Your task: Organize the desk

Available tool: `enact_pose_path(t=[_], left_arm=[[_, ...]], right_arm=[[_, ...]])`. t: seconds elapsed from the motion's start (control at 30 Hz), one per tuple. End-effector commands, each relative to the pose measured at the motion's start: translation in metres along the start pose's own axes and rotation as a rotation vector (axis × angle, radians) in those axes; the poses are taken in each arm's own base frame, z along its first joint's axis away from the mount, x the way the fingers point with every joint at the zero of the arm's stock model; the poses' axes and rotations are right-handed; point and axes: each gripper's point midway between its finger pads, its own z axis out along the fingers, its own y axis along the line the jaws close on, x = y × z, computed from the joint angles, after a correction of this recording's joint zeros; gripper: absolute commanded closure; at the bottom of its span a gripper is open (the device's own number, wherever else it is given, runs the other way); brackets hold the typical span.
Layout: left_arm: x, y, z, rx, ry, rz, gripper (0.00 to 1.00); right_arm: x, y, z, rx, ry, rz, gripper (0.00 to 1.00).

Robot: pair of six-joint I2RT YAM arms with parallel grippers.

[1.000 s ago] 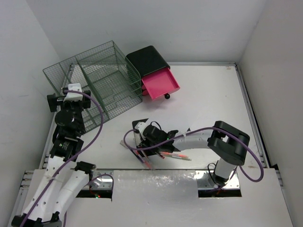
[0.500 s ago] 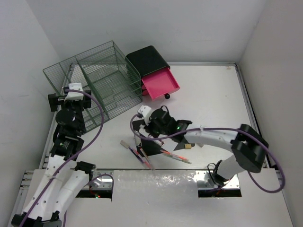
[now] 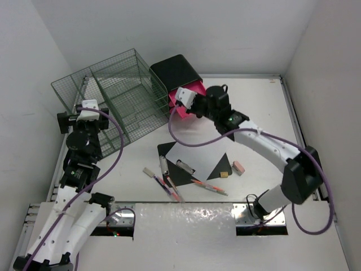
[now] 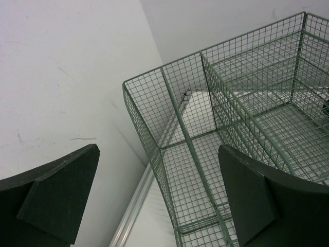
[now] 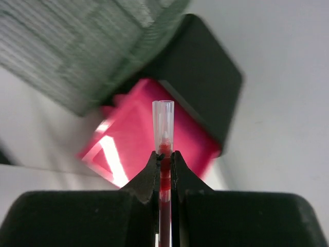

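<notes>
The white desk (image 3: 256, 116) carries loose items near its front middle: several pens (image 3: 206, 185), a marker (image 3: 164, 165), a pink eraser (image 3: 238, 167) and black and white paper sheets (image 3: 194, 155). My right gripper (image 3: 189, 103) hovers over the open pink drawer (image 3: 174, 107) of the black box (image 3: 176, 70). In the right wrist view it (image 5: 164, 157) is shut on a red pen with a clear cap (image 5: 163, 128), and the drawer (image 5: 128, 149) lies blurred below. My left gripper (image 3: 84, 111) is open and empty beside the green wire rack (image 3: 115, 93).
The left wrist view shows the open left gripper (image 4: 157, 154) facing the green rack's corner (image 4: 216, 134) and the left wall. A small brown block (image 3: 224, 174) lies by the eraser. Metal rails edge the desk on the right (image 3: 296, 130).
My right gripper has lifted the red pen from the pile at the front and carried it back to above the pink drawer. The left arm has not moved.
</notes>
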Motion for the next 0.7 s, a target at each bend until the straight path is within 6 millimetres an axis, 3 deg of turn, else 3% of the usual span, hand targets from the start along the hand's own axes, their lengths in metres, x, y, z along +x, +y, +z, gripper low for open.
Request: enact_pose_path(t=[0.0, 0.03, 0.1, 0.23, 0.4, 0.53, 0.6, 0.67], left_arm=[[-0.002, 0.0, 0.001, -0.015, -0.018, -0.008, 0.0], [-0.003, 0.001, 0.0, -0.017, -0.02, -0.009, 0.0], [-0.002, 0.001, 0.001, -0.02, -0.019, -0.006, 0.0], [-0.002, 0.003, 0.0, -0.028, -0.018, -0.003, 0.0], [-0.001, 0.002, 0.001, -0.03, -0.015, 0.002, 0.0], [0.002, 0.0, 0.004, -0.027, -0.005, 0.011, 0.0], [0.002, 0.0, 0.004, -0.028, -0.003, 0.013, 0.0], [0.003, -0.001, 0.004, -0.027, -0.003, 0.014, 0.0]], right_arm=[[-0.007, -0.027, 0.032, -0.029, -0.058, -0.281, 1.0], [-0.012, -0.046, 0.036, -0.006, -0.063, -0.325, 1.0], [-0.008, -0.054, 0.057, -0.049, -0.066, -0.315, 1.0], [0.02, -0.062, 0.082, -0.113, -0.036, -0.281, 1.0], [0.042, -0.041, 0.094, -0.188, -0.022, -0.249, 1.0], [0.057, -0.037, 0.1, -0.191, 0.007, -0.224, 0.99], [0.06, -0.039, 0.101, -0.185, 0.029, -0.21, 0.8], [0.054, -0.043, 0.099, -0.174, 0.024, -0.197, 0.51]])
